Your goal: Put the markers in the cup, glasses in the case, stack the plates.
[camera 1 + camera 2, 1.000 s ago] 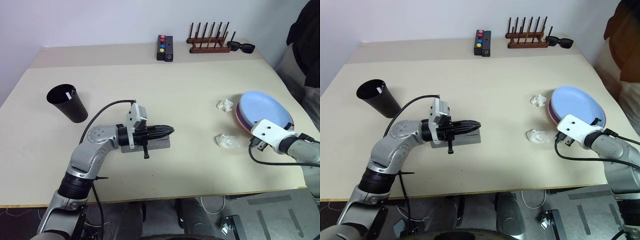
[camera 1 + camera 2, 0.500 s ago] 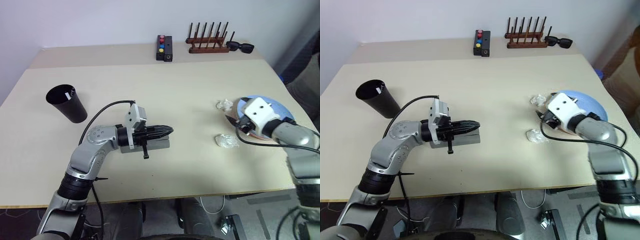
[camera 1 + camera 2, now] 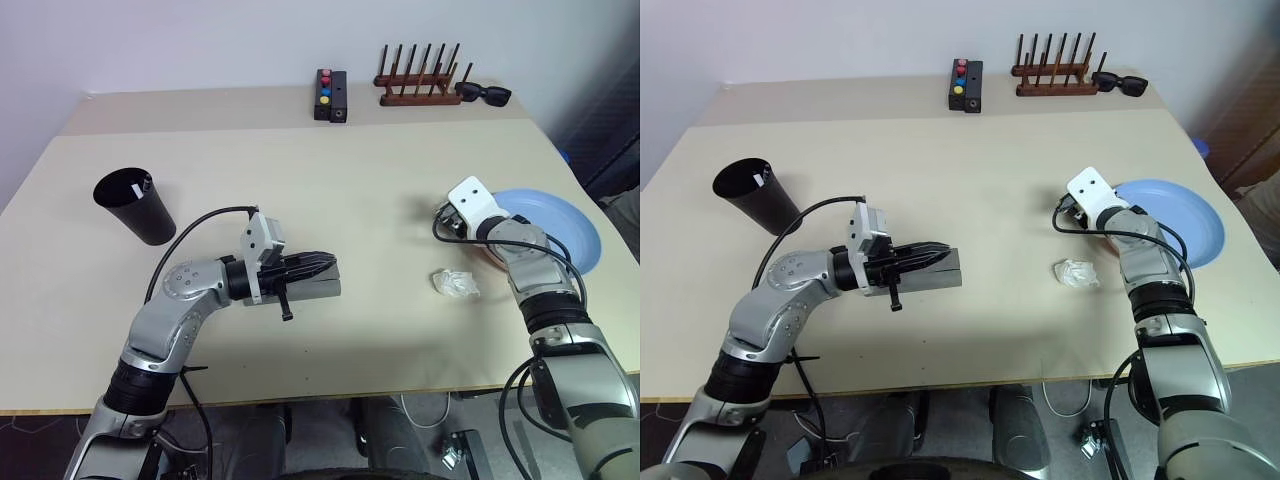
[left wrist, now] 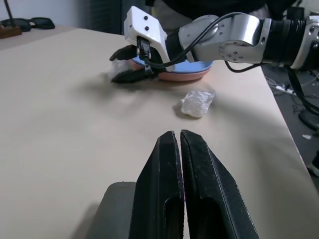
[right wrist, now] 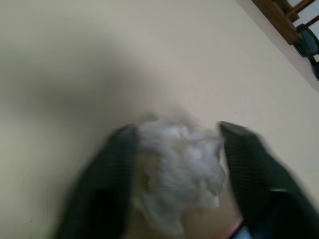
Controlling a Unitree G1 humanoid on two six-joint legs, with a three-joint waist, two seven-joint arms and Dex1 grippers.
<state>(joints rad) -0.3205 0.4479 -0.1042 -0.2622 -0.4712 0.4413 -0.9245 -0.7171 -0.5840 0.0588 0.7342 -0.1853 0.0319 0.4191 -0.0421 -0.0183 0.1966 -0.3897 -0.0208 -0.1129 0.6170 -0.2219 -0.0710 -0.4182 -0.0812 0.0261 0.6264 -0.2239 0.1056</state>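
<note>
The right arm had swung from the near right edge of the table [image 3: 350, 170] up and leftward past the plates, and the right gripper [image 5: 177, 133] now reached the farther crumpled white wad [image 5: 174, 174], just left of the plates. The left arm had barely shifted.

The right gripper's two fingers stood apart with the wad between them, close on both sides; whether they already pinched it could not be told. The left gripper [image 4: 175, 137] was clenched with its fingers pressed flat together on nothing, lying level over the grey case [image 3: 322, 290] in the near middle of the table.

The step in hand looked like clearing that wad away from the stack. To do it well the fingers would need to close gently and squarely across the wad's bulk — it looked light and springy, so an off-centre pinch could flick it away — while keeping off the plate rim beside it.

Counted: three plates at the right, the blue plate [image 3: 560, 225] already sitting on a purple one on the pink plate [image 4: 184, 76]; one black cup [image 3: 140, 212] at the far left, tilted; one case; two wads, the second wad [image 3: 455, 283] lying nearer; and a marker [image 3: 137, 184] showing at the cup's rim — how many were inside could not be told.
</note>
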